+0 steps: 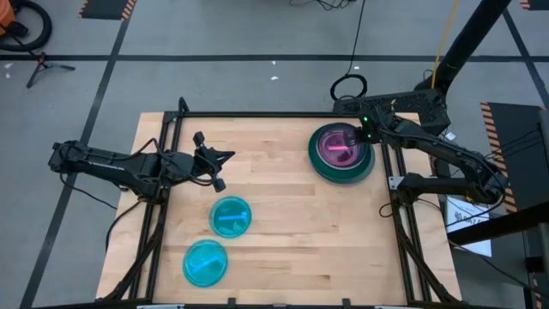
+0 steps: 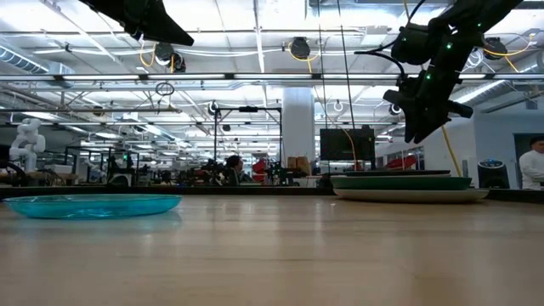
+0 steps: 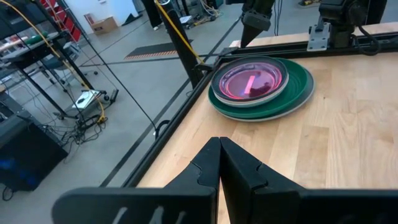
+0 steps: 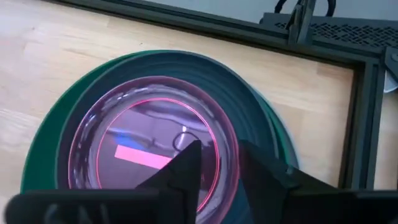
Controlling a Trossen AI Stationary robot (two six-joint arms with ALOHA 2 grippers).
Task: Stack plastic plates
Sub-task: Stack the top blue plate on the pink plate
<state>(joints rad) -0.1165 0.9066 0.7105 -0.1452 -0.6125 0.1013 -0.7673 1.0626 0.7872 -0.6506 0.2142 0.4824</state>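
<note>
Right gripper [image 4: 217,163] fingers parted, nothing held, above red-pink plate [image 4: 149,146] topping dark green plate [image 1: 360,172] stack at table's [image 1: 283,249] far-right edge | two cyan plates [image 1: 230,215] [image 1: 205,262] near-left, apart | left gripper [image 1: 216,168] closed, empty, left side | centre boards bare

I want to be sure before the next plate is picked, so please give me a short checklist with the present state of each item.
1. Red-pink plate rests on top of the stack: ok.
2. Right gripper has let go of that plate, fingers apart above it: ok.
3. Stack sits level on the table: ok in the low view.
4. Two cyan plates lie flat and separate, ready to pick: ok.
5. Left gripper is empty, fingers shut, raised off the table: ok.
6. Number of plates inside the stack: cannot tell.
</note>
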